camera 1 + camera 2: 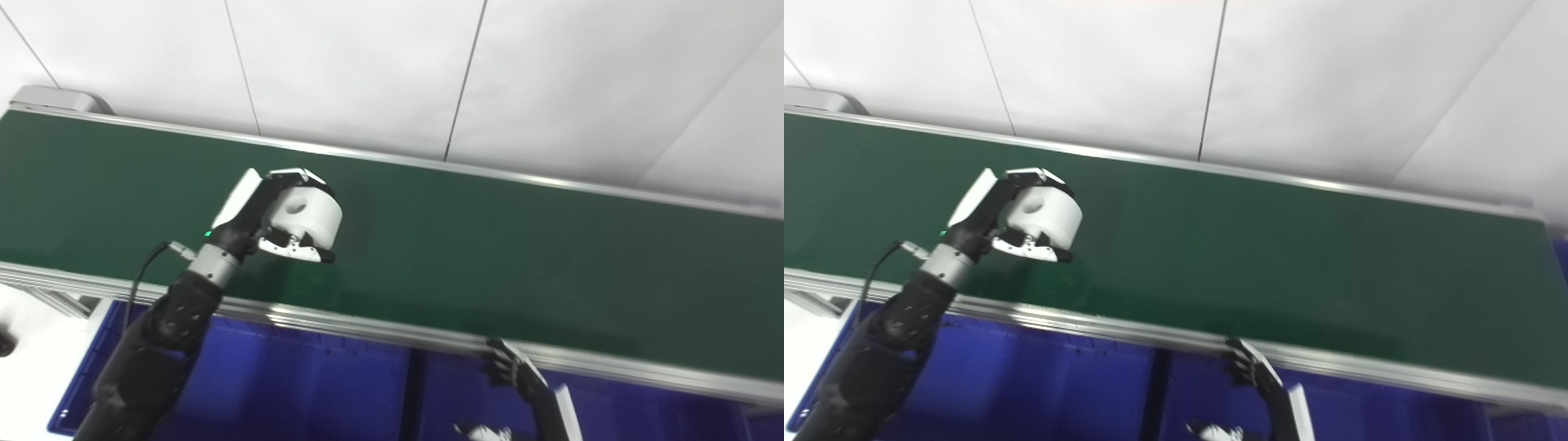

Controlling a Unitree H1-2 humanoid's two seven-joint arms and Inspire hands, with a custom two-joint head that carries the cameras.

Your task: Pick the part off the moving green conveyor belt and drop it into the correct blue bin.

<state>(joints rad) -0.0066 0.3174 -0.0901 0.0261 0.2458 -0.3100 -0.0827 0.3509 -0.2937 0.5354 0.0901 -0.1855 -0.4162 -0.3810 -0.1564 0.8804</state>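
Part [306,217], white cylinder w/ a hole, is pinched in left hand [278,214] above the green belt [490,245], so pick looks done; drop left. Blue bins [306,380] sit at 6 o'clock below belt edge, contents not visible. Right hand [511,370] idles at 5 o'clock, fingers curled, holding nothing.
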